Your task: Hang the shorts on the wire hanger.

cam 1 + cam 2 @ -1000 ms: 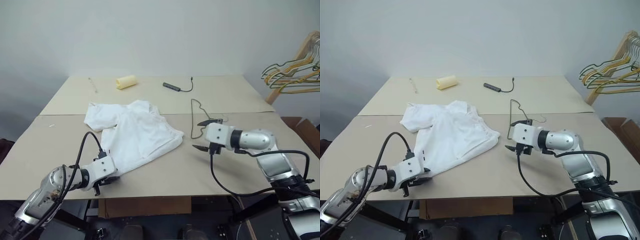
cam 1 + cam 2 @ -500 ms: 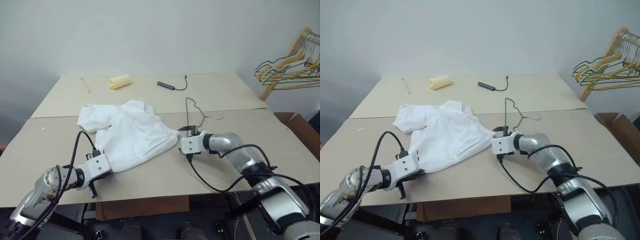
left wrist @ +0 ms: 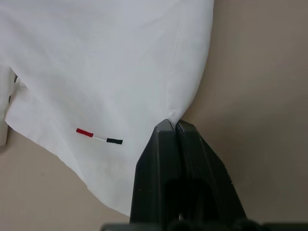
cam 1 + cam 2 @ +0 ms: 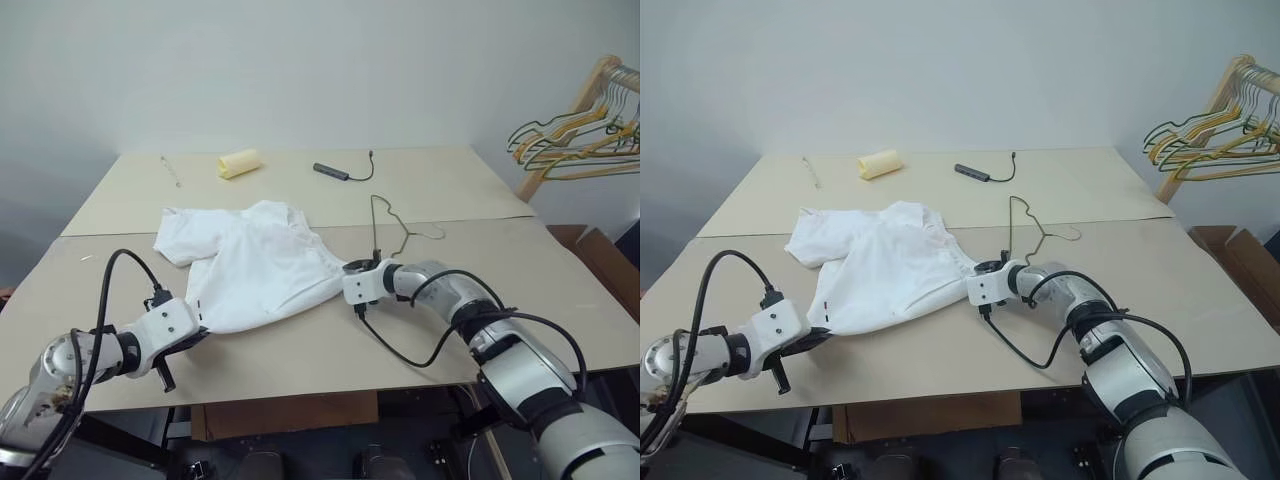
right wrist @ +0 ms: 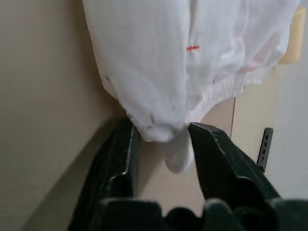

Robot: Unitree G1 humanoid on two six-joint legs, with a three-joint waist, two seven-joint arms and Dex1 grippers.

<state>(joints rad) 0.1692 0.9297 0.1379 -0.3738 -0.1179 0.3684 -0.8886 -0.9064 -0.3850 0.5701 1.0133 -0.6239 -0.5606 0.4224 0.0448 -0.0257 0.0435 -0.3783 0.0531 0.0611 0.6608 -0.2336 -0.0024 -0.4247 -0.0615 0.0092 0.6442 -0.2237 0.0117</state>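
Observation:
The white shorts (image 4: pixel 255 268) lie spread on the tan table (image 4: pixel 300 350), waistband toward the right. My left gripper (image 3: pixel 172 126) is shut on the hem edge at the shorts' near-left corner, beside a small red, white and dark dash (image 3: pixel 99 136). At the shorts' right edge my right gripper (image 5: pixel 161 127) has its two black fingers on either side of the gathered waistband corner (image 5: pixel 159 120), still open. The wire hanger (image 4: pixel 384 226) lies flat just behind the right gripper, its hook (image 4: pixel 432 232) pointing right.
A pale yellow roll (image 4: pixel 238 163) and a dark adapter with a cable (image 4: pixel 337 172) lie at the back of the table. Bunched yellow and dark hangers (image 4: pixel 575 150) hang on a wooden rack at the far right. A seam (image 4: pixel 110 232) crosses the tabletop.
My right gripper moved left from beside the hanger to the shorts' waistband corner and is still open around it. The left gripper drew left and upward with the hem, stretching the cloth.

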